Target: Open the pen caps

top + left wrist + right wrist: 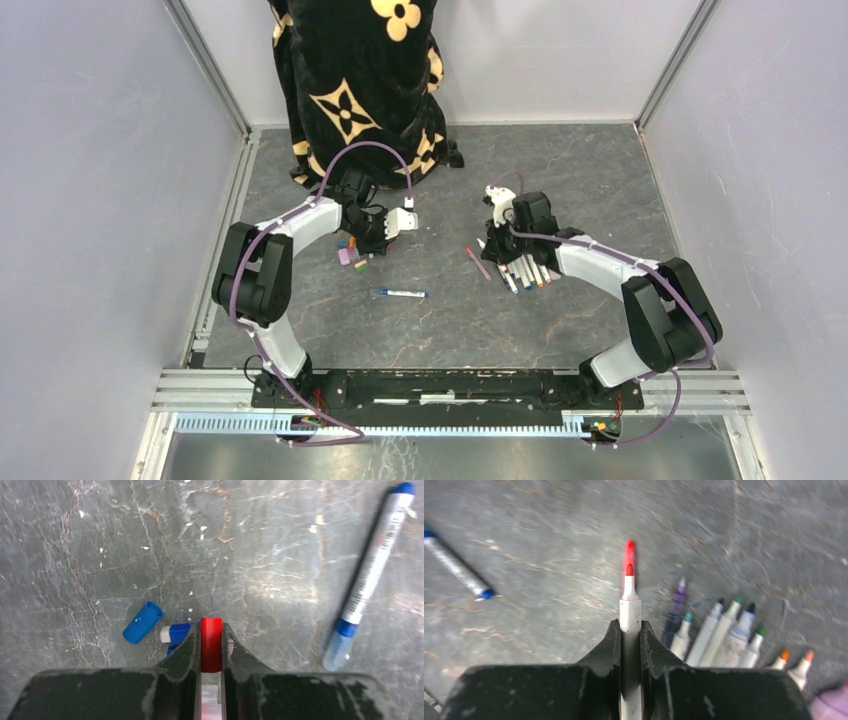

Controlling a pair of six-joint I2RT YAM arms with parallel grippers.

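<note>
Both pincers are clenched, left gripper (211, 630) on the red cap (211, 650), right gripper (629, 629) on the bare-tipped red pen (630, 597), so each should sink low before releasing: cap by the blue cap (143, 622), pen beside the uncapped pens (724, 630).

Matt stone-look table, smooth plastic pens and caps, scuffed black grippers

The table (100, 540) is a grey, marble-veined surface with a matt finish. The red cap (211, 647) and the blue cap (143, 622) look like smooth moulded plastic with a soft sheen. The blue pen (372, 575) has a glossy white printed barrel; the red pen (629, 612) has a duller white plastic barrel and a felt-like tip. The left gripper (211, 629) and right gripper (629, 627) are matt black, chipped and scratched pale along their edges. The cloth (350, 80) is soft black fabric with a gold flower print. The rail (200, 388) is bare brushed metal; the cables (365, 146) have smooth purple sheathing
</note>
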